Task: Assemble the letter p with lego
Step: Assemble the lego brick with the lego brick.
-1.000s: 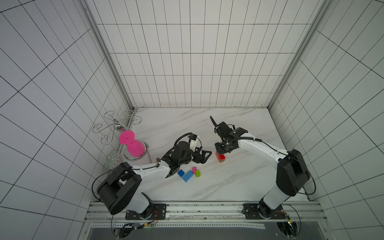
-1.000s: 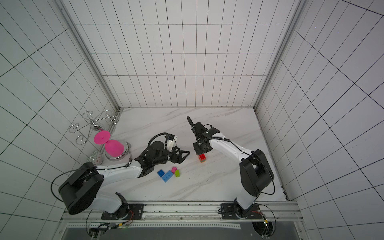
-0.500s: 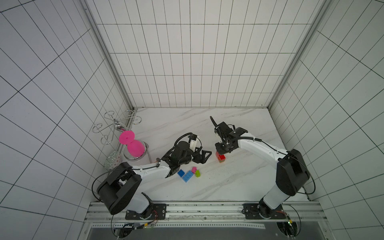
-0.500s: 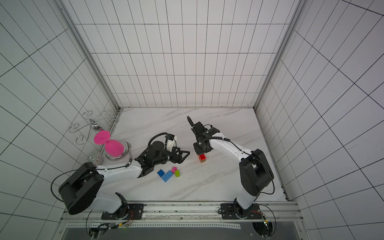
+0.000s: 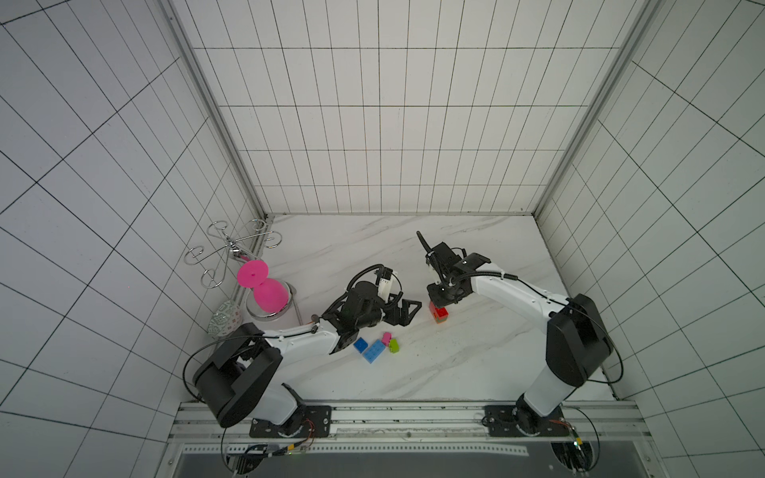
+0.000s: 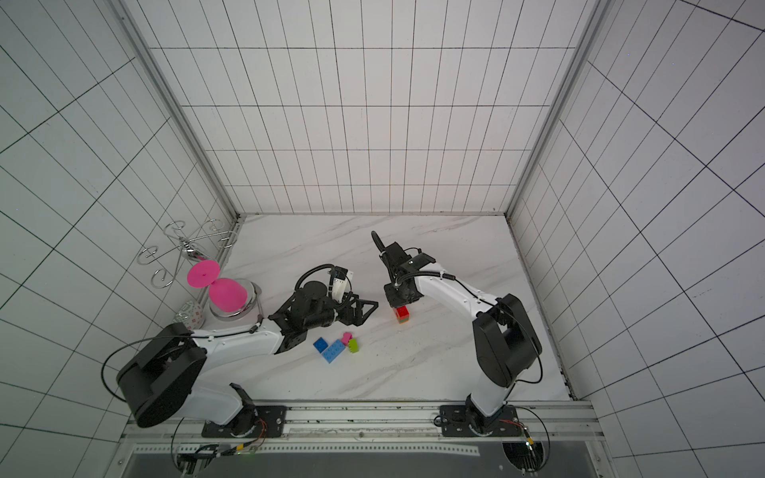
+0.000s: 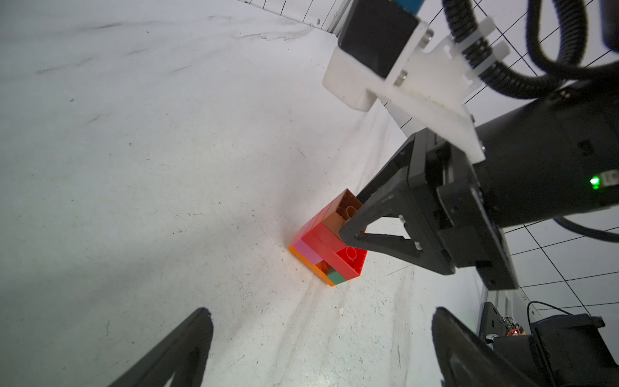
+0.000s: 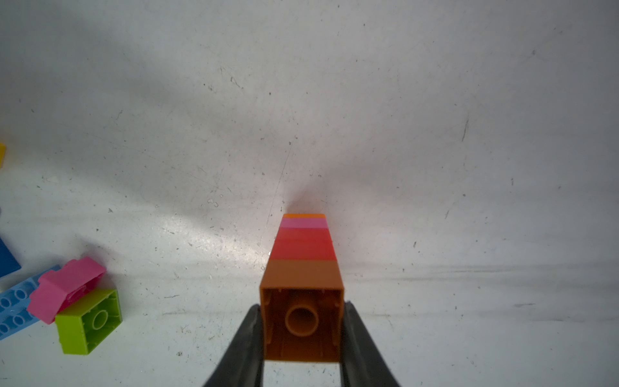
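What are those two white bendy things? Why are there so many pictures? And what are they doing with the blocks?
They are two robot arms, and each one ends in a claw. The two wide pictures come from two cameras high above, looking down at the white table. The two close-up pictures come from small cameras on the arms' wrists.

The right claw is pinching a brown brick. That brick is the top of a little tower of red, pink and orange lego, which seems to stand on the table. The left claw is wide open, holds nothing, and points toward the tower.

Near it lie loose bricks: a blue brick, a light blue brick, a pink brick and a lime brick. The big pink thing in the corner is not lego.
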Controlling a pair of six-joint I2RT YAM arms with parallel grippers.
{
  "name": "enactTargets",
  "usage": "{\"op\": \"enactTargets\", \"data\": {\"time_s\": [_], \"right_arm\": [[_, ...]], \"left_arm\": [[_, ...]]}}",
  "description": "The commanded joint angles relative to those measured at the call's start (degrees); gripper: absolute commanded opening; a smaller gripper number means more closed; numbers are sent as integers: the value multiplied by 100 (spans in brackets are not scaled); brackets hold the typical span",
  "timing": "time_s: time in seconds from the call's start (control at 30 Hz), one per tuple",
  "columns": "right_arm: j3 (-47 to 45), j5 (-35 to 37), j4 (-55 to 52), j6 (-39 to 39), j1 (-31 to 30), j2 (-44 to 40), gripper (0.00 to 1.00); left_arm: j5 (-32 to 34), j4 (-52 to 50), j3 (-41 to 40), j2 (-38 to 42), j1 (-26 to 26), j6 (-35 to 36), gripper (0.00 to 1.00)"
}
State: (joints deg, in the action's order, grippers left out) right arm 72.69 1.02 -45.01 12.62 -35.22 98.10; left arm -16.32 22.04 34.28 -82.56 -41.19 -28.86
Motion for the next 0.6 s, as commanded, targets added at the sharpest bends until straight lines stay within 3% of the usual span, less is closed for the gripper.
{"op": "enactTargets", "data": {"time_s": [0.0, 0.13, 0.23, 0.33, 0.57], "right_arm": [[-586, 57, -421, 21, 39, 717, 7], [-487, 26, -472, 21, 34, 442, 8], [-342, -29, -530, 8, 35, 176, 15], [-206, -66, -597, -3, 32, -69, 26], [-171, 23, -566, -75, 56, -630, 64]], "left_arm": [[69, 43, 42, 90, 23, 92, 97], [78, 40, 42, 78, 15, 95, 97], [92, 46, 40, 63, 15, 92, 97], [85, 42, 45, 78, 19, 96, 97], [240, -20, 31, 91, 19, 180, 97]]}}
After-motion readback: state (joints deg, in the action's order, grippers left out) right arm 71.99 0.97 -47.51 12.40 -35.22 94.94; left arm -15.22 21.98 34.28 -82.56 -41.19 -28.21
